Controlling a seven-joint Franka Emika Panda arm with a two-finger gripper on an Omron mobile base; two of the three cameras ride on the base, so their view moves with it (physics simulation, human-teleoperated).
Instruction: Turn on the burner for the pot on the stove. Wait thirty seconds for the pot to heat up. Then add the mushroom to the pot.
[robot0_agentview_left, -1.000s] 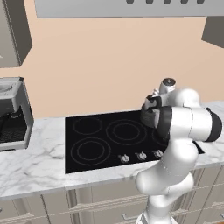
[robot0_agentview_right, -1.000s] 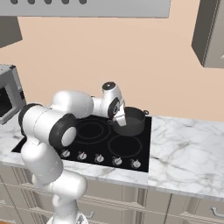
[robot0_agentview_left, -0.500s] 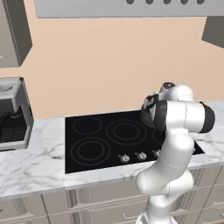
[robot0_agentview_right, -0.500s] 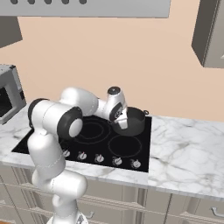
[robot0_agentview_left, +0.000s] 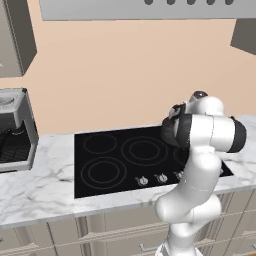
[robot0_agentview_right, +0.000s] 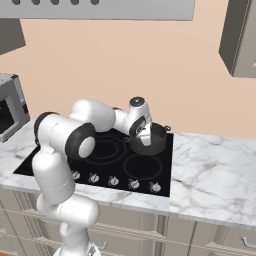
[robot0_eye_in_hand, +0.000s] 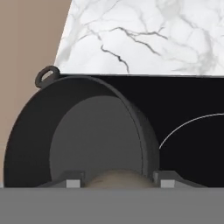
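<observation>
While the left base view hides most of the work behind the arm, it shows the stove (robot0_agentview_left: 125, 157) with its knobs (robot0_agentview_left: 161, 178) along the front edge; a sliver of the pot (robot0_agentview_left: 169, 131) peeks out at 9 o'clock of the white elbow. Whether a burner is on cannot be read from this glass.

In the right base view, the pot (robot0_agentview_right: 159, 140) sits on the back right ring, and the gripper (robot0_agentview_right: 145, 140) hangs over the left part of its opening, pointing down.

In the hand view, the pot (robot0_eye_in_hand: 83, 131) lies open below, its floor bare. Between the fingertips (robot0_eye_in_hand: 73, 180) at 6 o'clock sits a tan rounded lump, likely the mushroom (robot0_eye_in_hand: 117, 178), so the fingers appear clamped on it. The marble counter (robot0_eye_in_hand: 148, 35) spreads at 12 o'clock.

Judging by this, the heating steps look done; only the drop into the pot is left.
</observation>
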